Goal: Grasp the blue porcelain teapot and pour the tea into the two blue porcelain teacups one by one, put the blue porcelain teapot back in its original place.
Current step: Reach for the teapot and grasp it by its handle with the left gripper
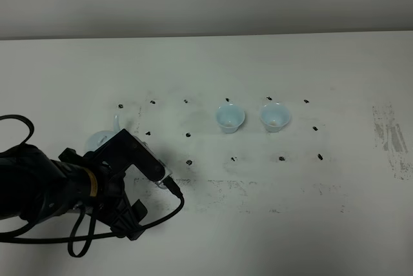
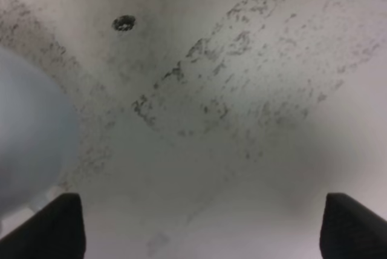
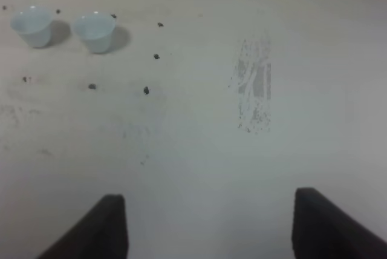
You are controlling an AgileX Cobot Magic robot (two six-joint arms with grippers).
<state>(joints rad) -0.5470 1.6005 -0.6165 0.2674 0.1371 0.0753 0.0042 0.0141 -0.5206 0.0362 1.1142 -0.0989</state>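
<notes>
The blue porcelain teapot [image 1: 102, 137] stands at the left of the white table, mostly hidden behind my left arm [image 1: 71, 182]; only its thin spout and part of its body show. In the left wrist view it is a blurred pale blue mass [image 2: 27, 132] beside my left gripper [image 2: 202, 229], which is open and empty just above the table. The two blue porcelain teacups [image 1: 230, 117] [image 1: 274, 117] stand upright side by side at mid table. The right wrist view shows them far off [image 3: 33, 25] [image 3: 95, 31]. My right gripper [image 3: 208, 229] is open and empty.
Small black marks [image 1: 188, 135] dot the table in rows around the cups. A grey scuffed patch [image 1: 390, 137] lies at the right, also in the right wrist view [image 3: 254, 86]. A black cable [image 1: 164, 210] loops from my left arm. The table's far edge [image 1: 206, 36] meets the wall.
</notes>
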